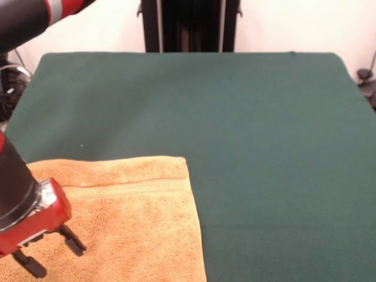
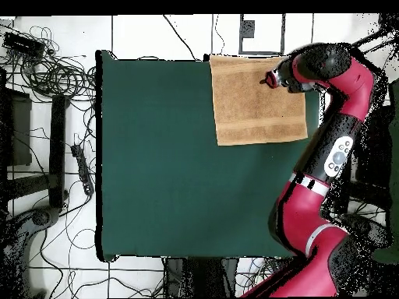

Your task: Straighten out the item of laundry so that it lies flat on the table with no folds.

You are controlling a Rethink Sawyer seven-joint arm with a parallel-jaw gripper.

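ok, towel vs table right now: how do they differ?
Colour: the towel is orange-tan, the table dark green. Size: the towel covers only one corner region of the table, which is far larger. Surface: the towel is looped terry with a flat woven band; the table's cloth is plain and smooth. Contact: the gripper hangs open over the towel, not over bare table. Both are rectangular and lie flat.

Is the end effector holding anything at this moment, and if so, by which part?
Nothing is held. The end effector is open above the orange towel, its two fingers apart with no cloth pinched between them.
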